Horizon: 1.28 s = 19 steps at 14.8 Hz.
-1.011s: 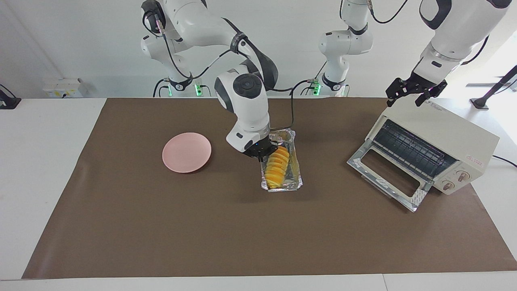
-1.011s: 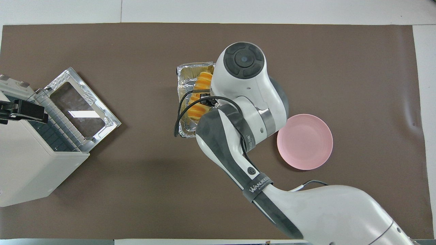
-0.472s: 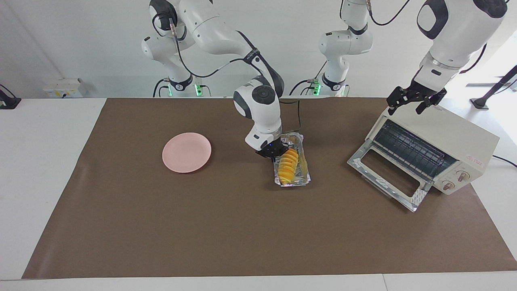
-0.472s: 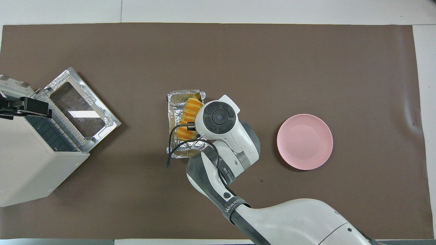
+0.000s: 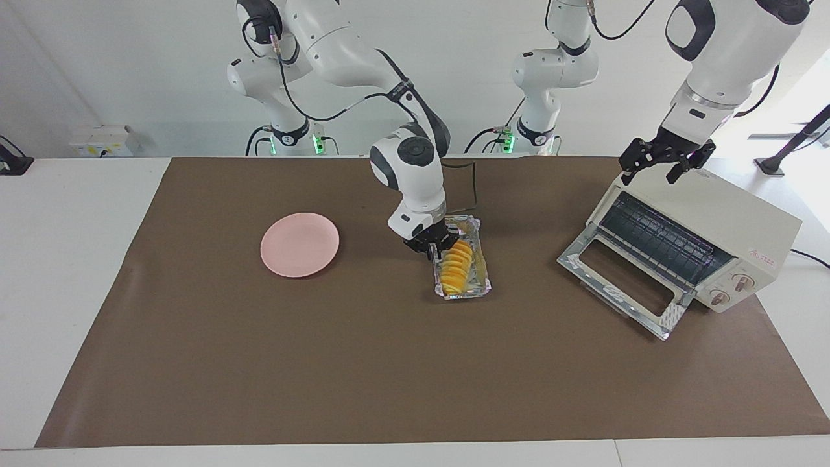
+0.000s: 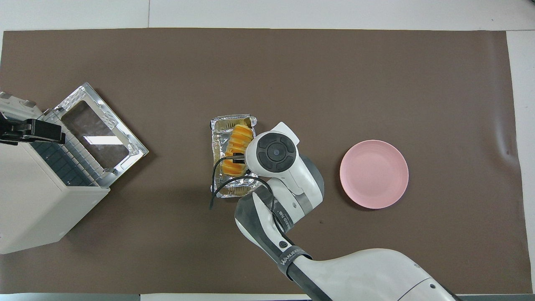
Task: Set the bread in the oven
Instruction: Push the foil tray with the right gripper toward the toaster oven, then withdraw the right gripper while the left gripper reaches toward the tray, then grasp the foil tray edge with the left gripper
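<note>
With the sliced bread (image 5: 457,264) lying in the foil tray (image 5: 476,285) at three o'clock of the open toaster oven (image 5: 703,240), the right gripper (image 5: 436,250), its grip not discernible, should be closed squarely across the slices, while the left gripper (image 5: 661,161) waits with fingers spread over the oven top.

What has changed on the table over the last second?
The right gripper lowered the tray with the bread to or close to the mat, slightly toward the oven; whether it has let go is unclear. The plate, the open oven and the left gripper over it stayed put.
</note>
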Each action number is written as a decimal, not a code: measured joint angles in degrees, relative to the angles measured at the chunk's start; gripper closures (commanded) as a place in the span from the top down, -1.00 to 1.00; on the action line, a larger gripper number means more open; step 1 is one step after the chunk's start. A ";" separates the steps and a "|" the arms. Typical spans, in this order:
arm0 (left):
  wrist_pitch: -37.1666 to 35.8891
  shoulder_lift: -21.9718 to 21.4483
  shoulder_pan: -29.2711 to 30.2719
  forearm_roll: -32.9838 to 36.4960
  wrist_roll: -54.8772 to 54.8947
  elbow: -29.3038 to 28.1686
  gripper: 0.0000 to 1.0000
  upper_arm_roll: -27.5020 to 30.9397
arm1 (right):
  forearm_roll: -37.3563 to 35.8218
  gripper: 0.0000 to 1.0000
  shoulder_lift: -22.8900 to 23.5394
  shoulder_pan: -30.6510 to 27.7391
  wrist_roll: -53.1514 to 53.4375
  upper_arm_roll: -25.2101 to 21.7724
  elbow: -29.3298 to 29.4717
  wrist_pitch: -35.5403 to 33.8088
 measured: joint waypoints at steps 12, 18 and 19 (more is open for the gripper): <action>9.65 3.91 -7.62 -0.01 -7.92 -1.78 1.00 -0.72 | -0.01 1.00 -8.64 -12.49 -3.96 -1.15 11.98 -24.11; 19.31 14.28 -21.30 -0.01 -26.32 -1.56 1.00 -1.01 | -0.22 1.00 -11.94 -24.33 -28.96 -1.58 12.00 -29.58; 20.42 15.66 -23.50 -0.02 -28.61 -1.43 1.00 -1.04 | -0.23 1.00 -12.48 -26.34 -32.02 -1.61 12.01 -30.32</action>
